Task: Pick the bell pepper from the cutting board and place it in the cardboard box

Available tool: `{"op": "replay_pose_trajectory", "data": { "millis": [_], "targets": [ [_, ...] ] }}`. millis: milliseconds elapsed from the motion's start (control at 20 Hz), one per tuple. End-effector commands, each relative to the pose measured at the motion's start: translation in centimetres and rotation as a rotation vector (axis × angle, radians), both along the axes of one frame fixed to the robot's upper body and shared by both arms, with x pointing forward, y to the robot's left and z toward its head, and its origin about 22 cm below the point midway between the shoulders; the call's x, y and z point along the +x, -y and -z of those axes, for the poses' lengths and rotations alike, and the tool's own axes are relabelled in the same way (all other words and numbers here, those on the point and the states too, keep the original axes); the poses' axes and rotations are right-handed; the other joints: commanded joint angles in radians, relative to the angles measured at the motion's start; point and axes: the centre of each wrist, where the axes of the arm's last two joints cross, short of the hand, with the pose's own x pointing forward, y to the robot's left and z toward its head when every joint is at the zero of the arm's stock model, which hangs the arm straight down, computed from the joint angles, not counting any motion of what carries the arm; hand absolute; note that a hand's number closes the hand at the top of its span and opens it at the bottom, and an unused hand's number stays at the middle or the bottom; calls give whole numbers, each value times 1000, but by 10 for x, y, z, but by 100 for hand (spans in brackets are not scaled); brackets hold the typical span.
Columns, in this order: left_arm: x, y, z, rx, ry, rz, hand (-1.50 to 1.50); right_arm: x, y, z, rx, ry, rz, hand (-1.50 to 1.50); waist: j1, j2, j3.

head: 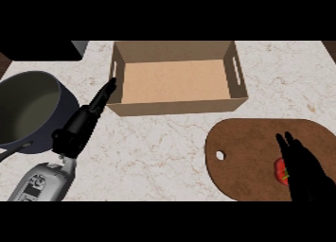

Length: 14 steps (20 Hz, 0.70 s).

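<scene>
- My right hand rests over the red bell pepper on the brown cutting board, fingers straight, not grasping.
- My left hand is released, touching the open cardboard box.
- A dark pot sits left on the surface.

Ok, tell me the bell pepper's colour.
Red, seen in the head view: bell pepper, mostly hidden by the right hand.

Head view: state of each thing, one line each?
cardboard box: open-topped, nothing inside.
bell pepper: on the cutting board, mostly hidden by the right robot hand.
cutting board: flat on the counter.
pot: upright, looks empty.
right robot hand: fingers straight, over the pepper.
left robot hand: fingers straight, beside the box.
</scene>
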Motion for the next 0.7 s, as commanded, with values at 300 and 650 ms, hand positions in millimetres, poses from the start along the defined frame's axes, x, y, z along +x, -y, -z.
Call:
{"op": "replay_pose_trajectory", "data": {
  "millis": [300,650],
  "targets": [
    [-1,-5,-17,-6,-42,13,0,7,-9,21,-34,19,-16,-150,-1,2,-2],
    [-18,-2,17,20,-35,5,0,26,13,23,-22,-39,-9,-150,1,3,-2]
  ]
}}
